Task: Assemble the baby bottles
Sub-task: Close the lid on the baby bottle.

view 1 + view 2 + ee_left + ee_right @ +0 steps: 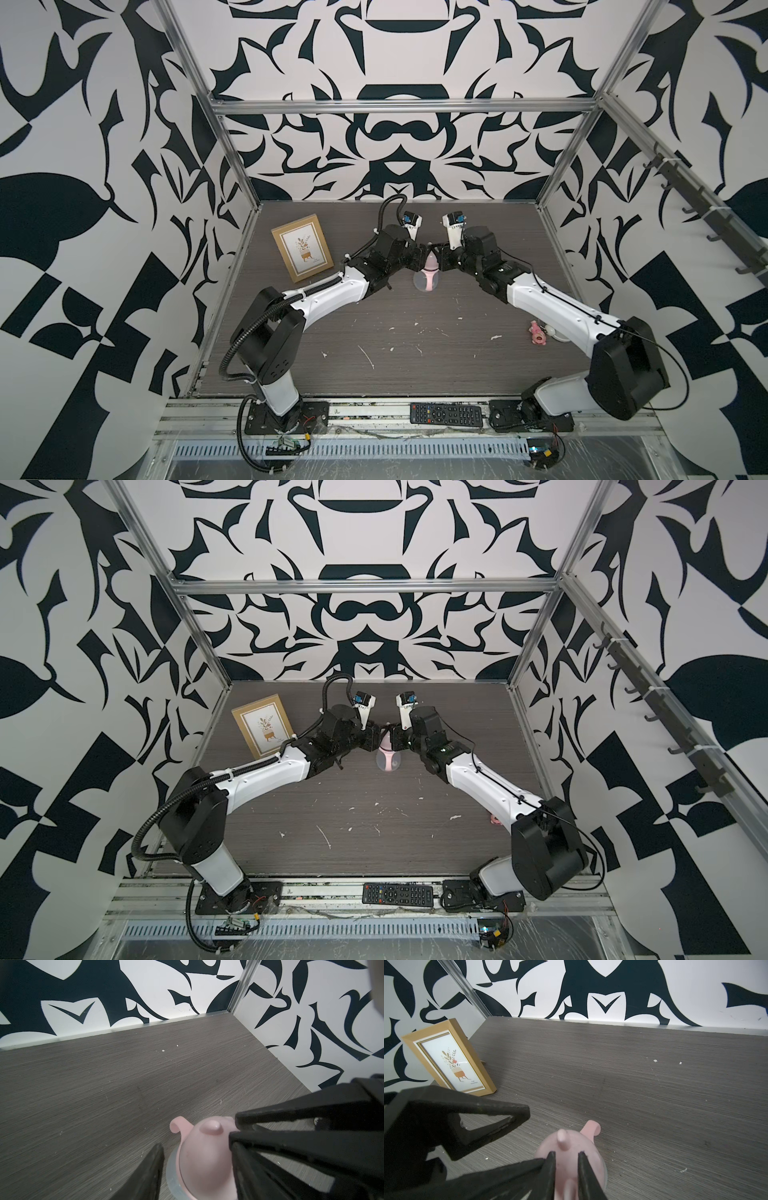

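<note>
The right pincer (pixel 566 1156) stands narrow, tips on the pink eared dome cap (pixel 203 1159) with one ear between them; whether they pinch it I cannot tell. The left pincer (pixel 424 252) straddles this cap from the opposite side, its grip equally unclear. Directly below both, the cap tops the upright bottle body (pixel 420 286) on the table (pixel 374 324), a pink handle (pixel 591 1126) curling out past the tips. Beyond the left pincer leans a picture frame (pixel 452 1061); well to the right of the right pincer lies a pink toy figure (pixel 538 334).

Pale pink on eared cap (pixel 204 1159) | grey wood-grain on table (pixel 457 365) | black-and-white swirls on walls (pixel 83 166) | tan-gold on picture frame (pixel 302 247) | black on remote (pixel 446 414)
</note>
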Robot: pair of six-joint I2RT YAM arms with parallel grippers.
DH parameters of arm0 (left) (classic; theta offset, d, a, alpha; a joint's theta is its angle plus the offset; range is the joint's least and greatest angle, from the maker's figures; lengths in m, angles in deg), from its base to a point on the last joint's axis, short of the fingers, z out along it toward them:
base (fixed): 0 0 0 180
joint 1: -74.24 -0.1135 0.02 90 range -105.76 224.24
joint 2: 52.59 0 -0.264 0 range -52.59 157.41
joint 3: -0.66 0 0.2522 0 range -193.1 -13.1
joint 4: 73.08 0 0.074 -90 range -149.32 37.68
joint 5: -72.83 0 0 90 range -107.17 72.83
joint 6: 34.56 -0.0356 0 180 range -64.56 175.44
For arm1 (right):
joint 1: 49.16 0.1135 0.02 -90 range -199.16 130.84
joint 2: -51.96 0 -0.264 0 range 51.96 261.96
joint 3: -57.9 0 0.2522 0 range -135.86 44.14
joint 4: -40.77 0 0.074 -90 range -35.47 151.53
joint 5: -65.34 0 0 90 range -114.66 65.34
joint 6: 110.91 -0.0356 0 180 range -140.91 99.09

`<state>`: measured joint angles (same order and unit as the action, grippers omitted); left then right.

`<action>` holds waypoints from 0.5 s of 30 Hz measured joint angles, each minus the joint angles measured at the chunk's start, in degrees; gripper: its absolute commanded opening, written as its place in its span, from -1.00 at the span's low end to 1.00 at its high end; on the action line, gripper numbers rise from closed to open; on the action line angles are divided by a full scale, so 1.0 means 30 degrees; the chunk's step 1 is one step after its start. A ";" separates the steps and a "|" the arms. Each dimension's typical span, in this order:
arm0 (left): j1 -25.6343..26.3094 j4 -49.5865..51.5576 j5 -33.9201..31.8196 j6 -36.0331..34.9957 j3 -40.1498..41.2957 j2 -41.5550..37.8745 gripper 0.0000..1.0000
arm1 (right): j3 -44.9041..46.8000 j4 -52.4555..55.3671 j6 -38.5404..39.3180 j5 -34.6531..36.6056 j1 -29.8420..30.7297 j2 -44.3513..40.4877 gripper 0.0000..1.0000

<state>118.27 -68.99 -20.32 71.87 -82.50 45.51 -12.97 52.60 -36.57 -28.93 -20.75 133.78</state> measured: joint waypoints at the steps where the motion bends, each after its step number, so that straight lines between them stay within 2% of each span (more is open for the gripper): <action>1: 0.0022 -0.0080 -0.0029 0.0029 0.0073 0.0000 0.11 | 0.0124 -0.0226 -0.0102 -0.0015 -0.0015 0.0000 -0.58; 15: 0.0430 -0.1253 -0.0153 0.0255 0.1078 -0.0146 0.06 | 0.2382 -0.2448 -0.0954 -0.0066 -0.0044 -0.1246 -0.61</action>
<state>119.56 -72.75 -20.78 72.63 -79.27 45.08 -5.82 45.25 -39.44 -29.13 -20.89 130.04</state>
